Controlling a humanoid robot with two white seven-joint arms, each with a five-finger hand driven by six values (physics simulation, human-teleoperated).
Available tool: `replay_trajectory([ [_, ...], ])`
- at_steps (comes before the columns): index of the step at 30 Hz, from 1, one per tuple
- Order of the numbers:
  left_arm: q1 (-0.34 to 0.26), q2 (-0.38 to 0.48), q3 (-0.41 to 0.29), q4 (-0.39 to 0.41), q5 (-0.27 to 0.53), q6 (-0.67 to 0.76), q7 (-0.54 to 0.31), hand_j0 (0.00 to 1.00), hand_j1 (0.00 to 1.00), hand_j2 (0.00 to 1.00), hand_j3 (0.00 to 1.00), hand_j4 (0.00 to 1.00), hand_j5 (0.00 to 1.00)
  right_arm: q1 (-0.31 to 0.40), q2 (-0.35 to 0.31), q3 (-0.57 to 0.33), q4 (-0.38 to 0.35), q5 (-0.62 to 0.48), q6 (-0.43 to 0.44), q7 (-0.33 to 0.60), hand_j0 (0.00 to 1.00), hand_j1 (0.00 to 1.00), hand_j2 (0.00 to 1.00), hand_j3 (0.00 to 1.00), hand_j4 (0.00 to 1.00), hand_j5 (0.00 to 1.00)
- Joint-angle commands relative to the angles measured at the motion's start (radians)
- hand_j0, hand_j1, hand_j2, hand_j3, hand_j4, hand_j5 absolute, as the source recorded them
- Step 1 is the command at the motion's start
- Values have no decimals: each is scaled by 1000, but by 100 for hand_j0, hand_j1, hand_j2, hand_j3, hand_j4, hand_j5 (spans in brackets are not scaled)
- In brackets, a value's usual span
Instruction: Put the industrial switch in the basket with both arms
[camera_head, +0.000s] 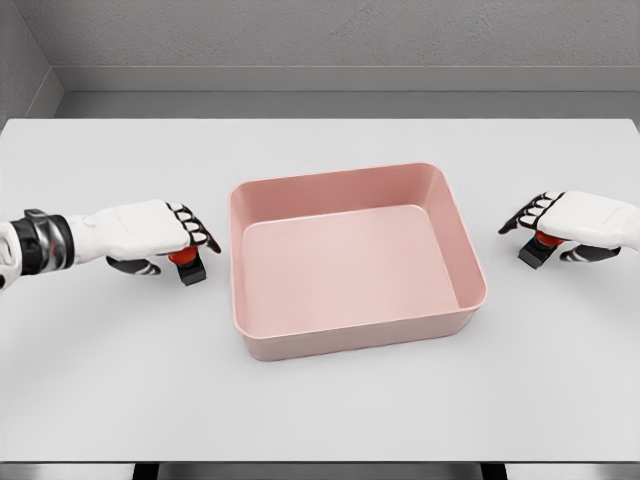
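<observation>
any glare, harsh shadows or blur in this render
Head view: light is soft and even, with no glare on the white table; the pink rectangular plastic basket throws only a faint shadow inside its walls; small dark shadows sit under the left hand and right hand; everything is sharp.

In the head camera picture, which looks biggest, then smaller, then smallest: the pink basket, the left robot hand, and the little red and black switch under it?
1. Pink basket, by far the biggest.
2. Left robot hand.
3. Red and black switch, smallest, though the hand partly covers it.
</observation>
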Motion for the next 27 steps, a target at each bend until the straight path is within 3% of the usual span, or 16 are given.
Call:
replay_trajectory([
  [1, 0, -2, -7, 1, 1, 2, 0, 80, 80, 80, 80, 80, 80, 0, -1, 0, -2, 0, 1, 0, 76, 76, 76, 76, 76, 76],
  [10, 0, -2, -10, -1, -18, 0, 0, 70, 70, 70, 70, 70, 70, 0, -1, 3, -6, 3, 1, 10, 73, 73, 73, 73, 73, 73],
  [27, 2, -2, -12, -2, -19, -10, 0, 50, 50, 50, 50, 50, 50, 2, -3, -3, -9, 13, 1, 13, 48, 48, 48, 48, 48, 48],
])
